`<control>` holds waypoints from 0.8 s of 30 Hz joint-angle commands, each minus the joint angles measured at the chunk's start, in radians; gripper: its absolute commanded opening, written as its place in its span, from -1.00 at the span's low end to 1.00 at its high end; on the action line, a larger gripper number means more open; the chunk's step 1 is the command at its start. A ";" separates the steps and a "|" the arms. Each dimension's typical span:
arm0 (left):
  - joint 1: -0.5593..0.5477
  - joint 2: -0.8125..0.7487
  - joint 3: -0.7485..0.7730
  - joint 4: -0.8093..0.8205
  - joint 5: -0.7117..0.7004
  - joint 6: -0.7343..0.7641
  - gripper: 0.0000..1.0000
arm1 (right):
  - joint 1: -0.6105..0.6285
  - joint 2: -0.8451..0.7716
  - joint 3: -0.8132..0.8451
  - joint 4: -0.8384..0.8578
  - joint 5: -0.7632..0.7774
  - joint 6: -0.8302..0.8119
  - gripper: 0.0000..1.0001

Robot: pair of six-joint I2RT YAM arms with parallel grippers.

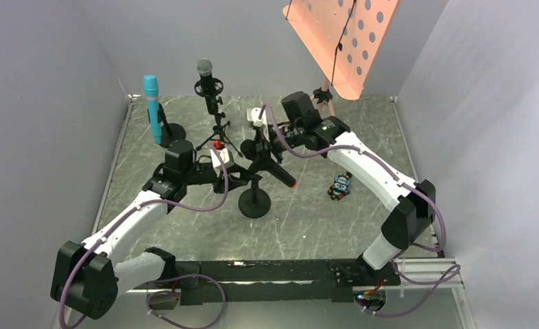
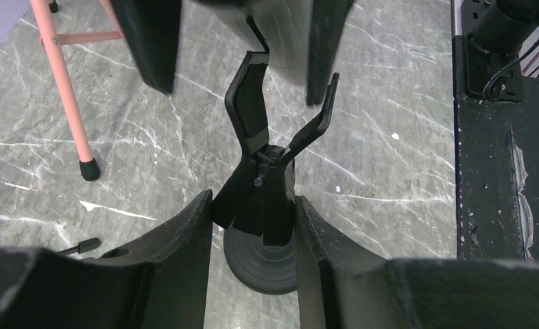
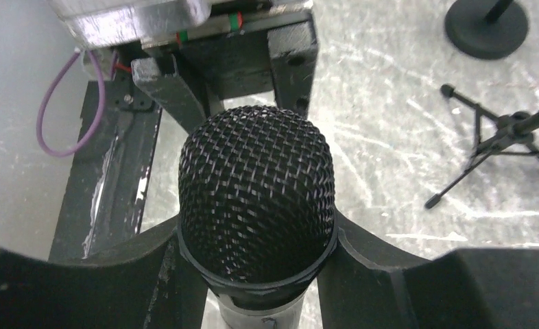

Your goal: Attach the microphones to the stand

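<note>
The teal-blue microphone (image 1: 151,103) stands upright in a round-based stand at the back left. The black microphone with a silver mesh head (image 1: 204,67) sits in a tripod stand (image 1: 216,131). My right gripper (image 1: 261,148) is shut on the black microphone with an orange-red end (image 1: 291,184), just below its black mesh head (image 3: 256,195), and holds it tilted over the middle stand (image 1: 254,203). My left gripper (image 1: 233,171) is shut on that stand's post under its Y-shaped clip (image 2: 265,116). The clip stands open and empty in the left wrist view, with the round base (image 2: 260,267) below.
A small colourful toy figure (image 1: 341,186) lies on the marble table to the right. A pink-orange music stand (image 1: 345,38) stands at the back, one leg (image 2: 68,96) behind my right wrist. A black rail (image 1: 267,271) runs along the near edge.
</note>
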 commanded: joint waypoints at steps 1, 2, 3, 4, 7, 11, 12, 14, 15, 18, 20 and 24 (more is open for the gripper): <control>-0.004 -0.006 0.035 -0.023 0.035 0.037 -0.41 | 0.038 -0.011 0.057 -0.066 0.047 -0.069 -1.00; -0.004 -0.007 0.036 -0.024 0.034 0.038 -0.41 | 0.044 -0.013 0.061 -0.066 0.046 -0.067 -1.00; -0.004 -0.007 0.036 -0.025 0.030 0.039 -0.41 | 0.050 -0.016 0.064 -0.067 0.045 -0.063 -1.00; -0.004 -0.008 0.035 -0.026 0.028 0.040 -0.41 | 0.055 -0.019 0.066 -0.068 0.043 -0.060 -1.00; -0.004 -0.014 0.032 -0.023 0.022 0.042 -0.42 | 0.064 -0.038 0.070 -0.064 0.024 -0.036 -1.00; -0.004 -0.014 0.031 -0.017 0.025 0.039 -0.42 | 0.074 -0.061 0.072 -0.033 0.021 0.000 -1.00; -0.004 -0.012 0.032 -0.016 0.026 0.038 -0.43 | 0.076 -0.059 0.072 -0.025 0.025 0.002 -1.00; -0.004 -0.010 0.032 -0.012 0.029 0.034 -0.44 | 0.077 -0.040 0.078 -0.018 0.035 0.003 -1.00; -0.004 -0.009 0.032 -0.011 0.031 0.033 -0.44 | 0.076 -0.027 0.085 -0.018 0.038 0.003 -1.00; -0.004 -0.010 0.032 -0.014 0.033 0.035 -0.48 | 0.076 0.009 0.095 -0.010 0.041 0.001 -1.00; -0.004 -0.012 0.031 -0.017 0.032 0.037 -0.48 | 0.077 0.022 0.095 0.009 0.051 0.000 -1.00; -0.004 -0.019 0.029 -0.021 0.032 0.043 -0.49 | 0.076 0.048 0.112 0.023 0.044 0.001 -1.00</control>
